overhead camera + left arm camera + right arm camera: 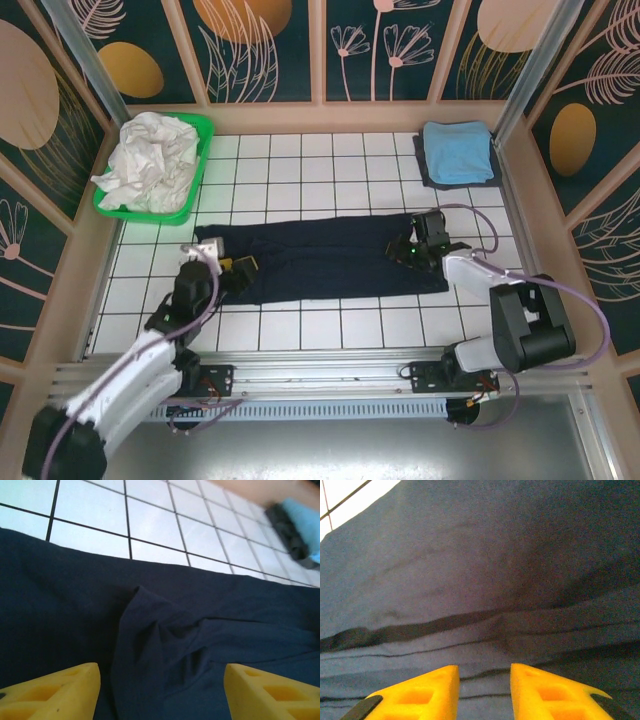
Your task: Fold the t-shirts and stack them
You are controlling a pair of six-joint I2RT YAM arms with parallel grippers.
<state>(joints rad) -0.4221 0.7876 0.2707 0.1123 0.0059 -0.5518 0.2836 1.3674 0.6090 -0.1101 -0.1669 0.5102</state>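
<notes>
Navy t-shirt point(320, 258) lies as a long folded band across the middle of the frame, on the tiled table point(300, 160). My left gripper point(160, 670) hangs over the band's left end, yellow fingers well apart with nothing between them. My right gripper point(485, 670) sits at the right end, fingers narrowly parted; I cannot tell whether cloth is pinched. Upper right: a folded light blue t-shirt point(457, 150).
</notes>
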